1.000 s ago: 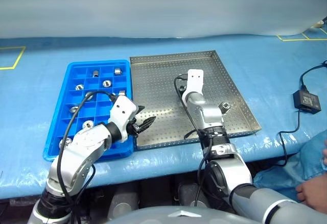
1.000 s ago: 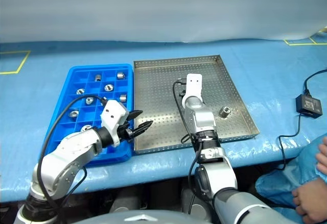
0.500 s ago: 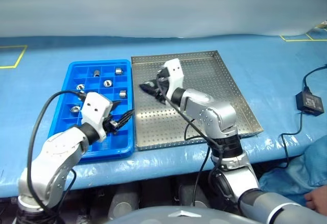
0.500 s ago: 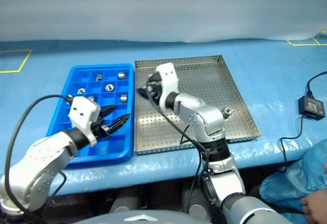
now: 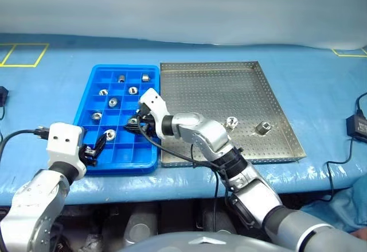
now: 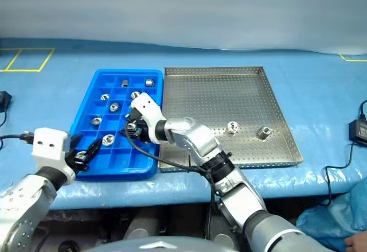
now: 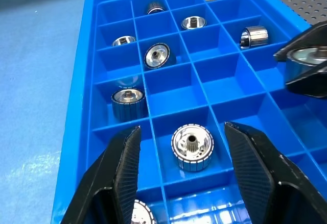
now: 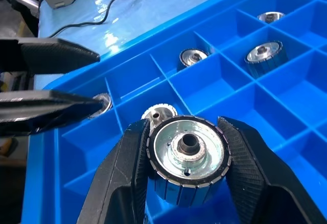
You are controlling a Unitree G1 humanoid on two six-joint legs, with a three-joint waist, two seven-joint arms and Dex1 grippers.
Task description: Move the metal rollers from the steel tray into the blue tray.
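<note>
Roller [image 8: 188,157] in right gripper [image 8: 186,160]; over blue tray [image 5: 86,111].

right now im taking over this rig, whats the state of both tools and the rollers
Right tool: shut on a metal roller, held over the blue tray.
Left tool: open and empty, at the near left corner of the blue tray, with a roller lying in the compartment below its fingers.
Done: nine rollers visible in blue tray compartments, e.g. one near the far end.
Left: set the held roller in a free compartment, then fetch the two rollers remaining on the steel tray, toward its near right side.
</note>
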